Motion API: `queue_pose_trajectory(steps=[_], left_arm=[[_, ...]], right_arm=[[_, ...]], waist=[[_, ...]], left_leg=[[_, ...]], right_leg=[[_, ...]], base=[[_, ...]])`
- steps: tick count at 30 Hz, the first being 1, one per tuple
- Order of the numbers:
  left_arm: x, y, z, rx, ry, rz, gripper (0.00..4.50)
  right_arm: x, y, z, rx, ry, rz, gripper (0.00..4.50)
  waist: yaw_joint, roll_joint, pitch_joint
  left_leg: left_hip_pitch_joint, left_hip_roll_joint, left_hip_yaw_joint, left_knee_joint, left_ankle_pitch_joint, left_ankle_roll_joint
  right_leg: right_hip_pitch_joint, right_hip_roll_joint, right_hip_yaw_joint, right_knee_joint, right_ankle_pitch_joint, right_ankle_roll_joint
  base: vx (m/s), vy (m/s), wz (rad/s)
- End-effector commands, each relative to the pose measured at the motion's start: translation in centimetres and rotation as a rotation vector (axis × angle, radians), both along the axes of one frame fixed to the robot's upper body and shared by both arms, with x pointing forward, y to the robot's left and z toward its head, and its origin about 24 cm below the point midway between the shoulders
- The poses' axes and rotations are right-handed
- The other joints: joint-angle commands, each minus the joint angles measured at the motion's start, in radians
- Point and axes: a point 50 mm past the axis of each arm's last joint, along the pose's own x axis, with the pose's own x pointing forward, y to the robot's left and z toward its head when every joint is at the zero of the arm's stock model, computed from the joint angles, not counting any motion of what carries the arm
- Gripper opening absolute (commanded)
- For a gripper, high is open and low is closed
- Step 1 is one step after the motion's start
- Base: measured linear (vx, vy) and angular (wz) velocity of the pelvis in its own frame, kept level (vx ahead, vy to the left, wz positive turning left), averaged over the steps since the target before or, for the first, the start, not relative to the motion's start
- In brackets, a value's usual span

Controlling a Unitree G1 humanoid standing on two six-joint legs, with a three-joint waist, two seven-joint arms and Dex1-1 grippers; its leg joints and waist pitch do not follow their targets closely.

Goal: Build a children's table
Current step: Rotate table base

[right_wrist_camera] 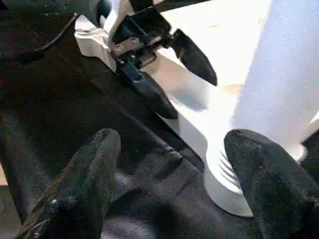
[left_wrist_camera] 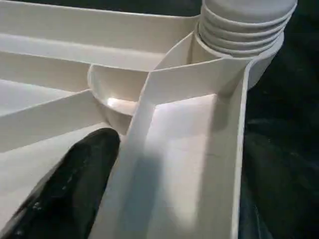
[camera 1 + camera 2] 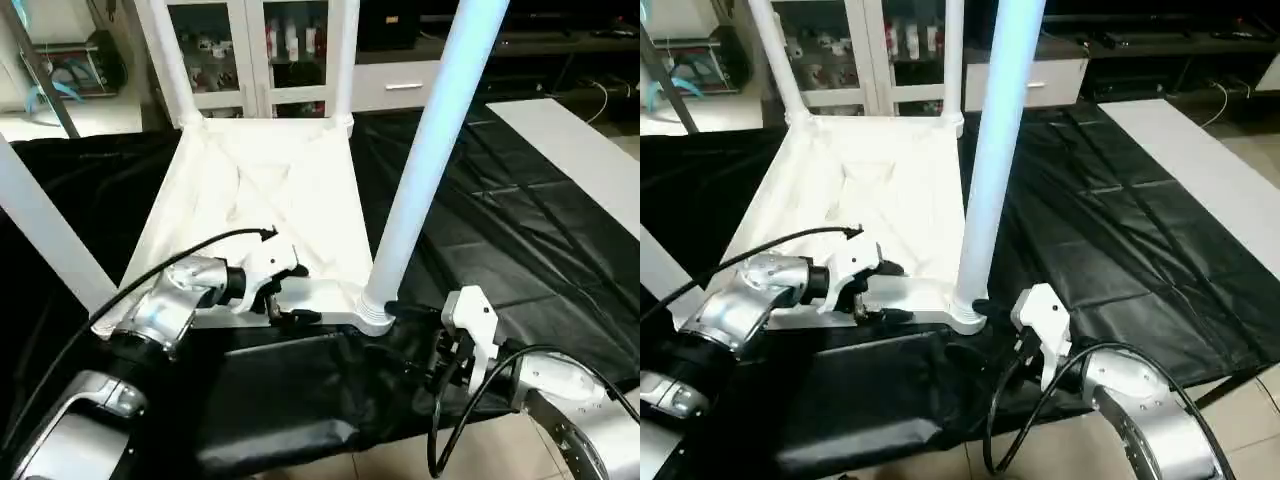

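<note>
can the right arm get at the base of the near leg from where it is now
Probably yes. The right end effector stands open beside the leg's threaded base at the tabletop's near corner socket, nothing between them. The left end effector straddles the rim farther along.

- The white plastic tabletop (image 3: 262, 195) lies upside down on the black sheet — ribbed underside up, its ribs crossing in an X.
- Four white tapered legs stand upright in the corner sockets: two far ones (image 3: 172, 60), one near left (image 3: 45, 235), one near right (image 3: 425, 150) with thread ridges showing at its base.
</note>
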Motion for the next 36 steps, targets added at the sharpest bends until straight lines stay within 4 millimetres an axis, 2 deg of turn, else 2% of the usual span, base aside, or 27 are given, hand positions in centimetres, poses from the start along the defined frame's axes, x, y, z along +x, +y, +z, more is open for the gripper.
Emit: queue_pose_trajectory(steps=[1,2,3,6,7,8,11,17,19,21,22,24,25,29,31,33,36], left_arm=[[-0.2,-1.0,0.4,-0.028,0.025,-0.06,3.85],[-0.2,-1.1,0.4,-0.03,0.028,-0.065,3.77],[-0.4,-1.3,0.4,-0.037,0.035,-0.084,3.77],[-0.6,-1.9,0.1,-0.036,0.04,-0.098,3.56],[-0.6,-2.0,0.0,-0.035,0.042,-0.098,3.47],[-0.7,-2.2,-0.4,-0.023,0.046,-0.102,3.41],[-0.8,-2.4,-0.4,-0.026,0.049,-0.108,3.26],[0.2,-3.5,1.0,-0.105,-0.064,-0.038,3.13],[0.3,-3.8,1.5,-0.141,-0.069,-0.018,3.59],[-0.3,-4.2,2.1,-0.162,-0.083,-0.046,3.73],[-0.6,-4.4,2.2,-0.168,-0.089,-0.062,3.83],[-0.8,-4.5,2.3,-0.172,-0.089,-0.074,3.98],[-1.1,-4.7,2.4,-0.178,-0.084,-0.085,4.15],[-2.0,-5.4,1.9,-0.133,-0.094,-0.118,4.3],[-2.3,-5.6,1.2,-0.088,-0.102,-0.122,4.41],[-2.4,-5.6,1.0,-0.076,-0.087,-0.117,4.41],[-1.9,-5.4,0.9,-0.05,-0.111,-0.072,4.41]], right_arm=[[0.1,-0.4,0.2,-0.023,-0.01,0.003,3.64],[0.1,-0.4,0.2,-0.023,-0.01,0.002,3.64],[0.1,-0.5,0.2,-0.026,-0.01,0.0,3.64],[0.1,-0.6,0.1,-0.031,-0.011,-0.006,3.64],[0.1,-0.6,0.1,-0.031,-0.011,-0.007,3.64],[0.0,-0.6,0.1,-0.032,-0.011,-0.007,3.64],[0.0,-0.6,0.1,-0.033,-0.011,-0.008,3.64],[0.0,-0.7,0.0,-0.042,-0.012,-0.008,3.64],[-0.1,-0.7,0.0,-0.044,-0.012,-0.008,3.64],[-0.1,-0.7,0.0,-0.047,-0.011,-0.007,3.64],[-0.2,-0.7,0.0,-0.048,-0.011,-0.007,3.64],[-0.2,-0.8,0.0,-0.048,-0.011,-0.006,3.64],[-0.3,-0.8,0.0,-0.05,-0.01,-0.007,3.64],[-0.3,-1.0,0.0,-0.054,-0.007,-0.009,3.64],[-0.4,-1.1,0.1,-0.057,-0.006,-0.01,3.64],[-0.4,-1.1,0.1,-0.059,-0.006,-0.009,3.64],[-0.4,-1.1,0.1,-0.062,-0.005,-0.009,3.64]], waist=[[0.001,-0.01,-0.056],[0.002,-0.011,-0.057],[0.001,-0.005,-0.058],[0.001,-0.007,-0.059],[0.001,-0.008,-0.059],[0.002,-0.004,-0.059],[0.0,-0.006,-0.058],[0.001,-0.009,-0.058],[0.002,-0.009,-0.06],[0.002,-0.01,-0.061],[0.002,-0.01,-0.061],[0.0,-0.01,-0.059],[-0.001,-0.012,-0.055],[-0.007,-0.012,-0.053],[-0.013,-0.014,-0.054],[-0.013,-0.012,-0.054],[-0.014,-0.014,-0.054]], left_leg=[[0.015,0.049,-0.021,-0.082,-0.218,0.038],[0.015,0.05,-0.021,-0.082,-0.212,0.039],[0.015,0.049,-0.022,-0.081,-0.201,0.042],[0.014,0.048,-0.02,-0.078,-0.187,0.055],[0.013,0.048,-0.02,-0.078,-0.185,0.059],[0.013,0.048,-0.021,-0.078,-0.188,0.059],[0.014,0.049,-0.021,-0.08,-0.213,0.053],[0.014,0.05,-0.021,-0.08,-0.215,0.051],[0.012,0.05,-0.021,-0.077,-0.196,0.057],[0.01,0.05,-0.021,-0.076,-0.177,0.067],[0.009,0.055,-0.022,-0.078,-0.168,0.072],[0.01,0.053,-0.02,-0.077,-0.175,0.077],[0.009,0.053,-0.021,-0.079,-0.194,0.075],[0.009,0.052,-0.023,-0.083,-0.236,0.055],[0.011,0.053,-0.024,-0.082,-0.243,0.052],[0.01,0.052,-0.023,-0.083,-0.239,0.049],[0.01,0.051,-0.023,-0.082,-0.239,0.051]], right_leg=[[0.037,-0.048,0.03,-0.055,-0.215,-0.227],[0.038,-0.049,0.029,-0.053,-0.206,-0.229],[0.038,-0.048,0.029,-0.051,-0.186,-0.234],[0.04,-0.047,0.029,-0.049,-0.147,-0.247],[0.041,-0.048,0.028,-0.049,-0.149,-0.249],[0.041,-0.048,0.028,-0.05,-0.154,-0.249],[0.04,-0.047,0.028,-0.054,-0.186,-0.243],[0.04,-0.046,0.028,-0.054,-0.185,-0.239],[0.042,-0.047,0.028,-0.052,-0.161,-0.244],[0.043,-0.048,0.028,-0.05,-0.144,-0.249],[0.046,-0.051,0.027,-0.048,-0.131,-0.256],[0.042,-0.047,0.026,-0.05,-0.143,-0.258],[0.042,-0.048,0.026,-0.053,-0.178,-0.251],[0.04,-0.046,0.027,-0.062,-0.266,-0.218],[0.036,-0.045,0.028,-0.064,-0.274,-0.202],[0.036,-0.045,0.028,-0.064,-0.271,-0.2],[0.036,-0.043,0.028,-0.064,-0.261,-0.202]], base=[[0.0,0.0,0.0],[0.0,0.0,0.0],[0.0,0.0,0.0],[0.0,0.0,0.0],[0.0,0.0,0.0],[0.0,0.0,0.0],[0.0,0.0,0.0],[0.0,0.0,0.0],[0.0,0.0,0.0],[0.0,0.0,0.0],[0.0,0.0,0.0],[0.0,0.0,0.0],[0.0,0.0,0.0],[0.0,0.0,0.0],[0.0,0.0,0.0],[0.0,0.0,0.0],[0.0,0.0,0.0]])
